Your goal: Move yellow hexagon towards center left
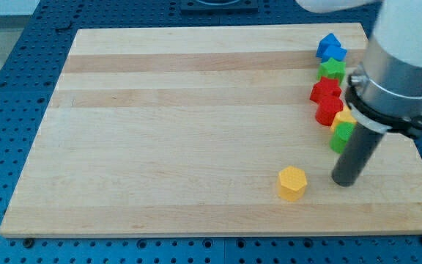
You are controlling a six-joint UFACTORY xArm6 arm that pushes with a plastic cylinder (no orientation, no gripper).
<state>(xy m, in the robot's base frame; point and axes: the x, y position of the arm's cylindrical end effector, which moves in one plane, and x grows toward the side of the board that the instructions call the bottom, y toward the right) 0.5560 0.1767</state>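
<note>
My tip (344, 181) is resting on the counter (182, 110) just to the view's right of the yellow hexagon (292, 182), apart from it. The hexagon is sitting near the view's bottom, right of centre. I am running a bare rod with no gripper, so nothing is being clasped; other blocks are clustering at the view's right edge.

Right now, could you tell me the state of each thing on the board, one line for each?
yellow hexagon: lies alone near the view's bottom, untouched.
my tip: on the board, to the view's right of the yellow hexagon, apart from it.
blue block, green block, red blocks: packed in a column at the view's right edge.
wooden board: flat.
</note>
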